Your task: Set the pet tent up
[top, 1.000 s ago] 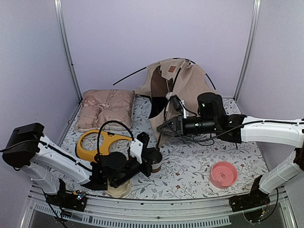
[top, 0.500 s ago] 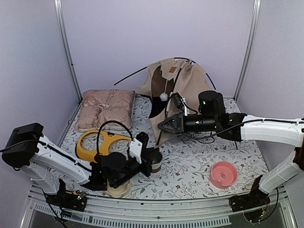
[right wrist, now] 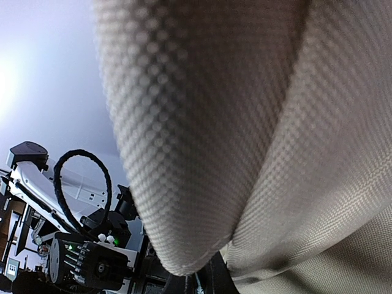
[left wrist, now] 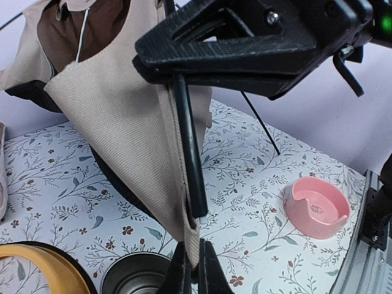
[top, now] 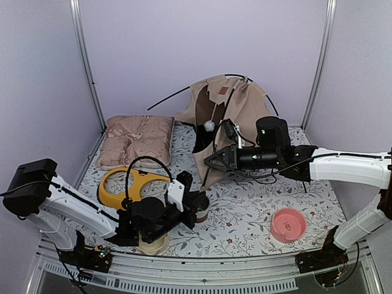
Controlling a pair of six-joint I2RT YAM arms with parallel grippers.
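Pinching the bottom corner of the tent (left wrist: pixel 116 141) in the left end effector (left wrist: pixel 191 269), closed tight on the hem just above a dark tin (left wrist: pixel 138 277) on the tabletop (left wrist: pixel 245 202); steadying the foot of a black pole (left wrist: pixel 188 153) that looks to end in that corner's pocket; leaving a yellow ring (top: pixel 125 184) on the left and a pink bowl (top: pixel 288 224) on the right untouched.

Higher up, clamping that same pole in the right end effector (top: pixel 211 160), closed around it beside the fabric edge; seeing little but cloth in the right wrist view.

Beyond, finding the tent half raised and leaning at the back of the tabletop, another pole arching out loose to the left of the brown label (top: pixel 223 90); passing a cushion (top: pixel 136 139) lying flat well to its left.

Against a second ago, noting the right arm nudged slightly up and right, and the pom-pom (top: pixel 209 126) swung a little left to hang in the doorway; reading that as flexing the pole toward its pocket; judging the job roughly midway, frame not yet taut.
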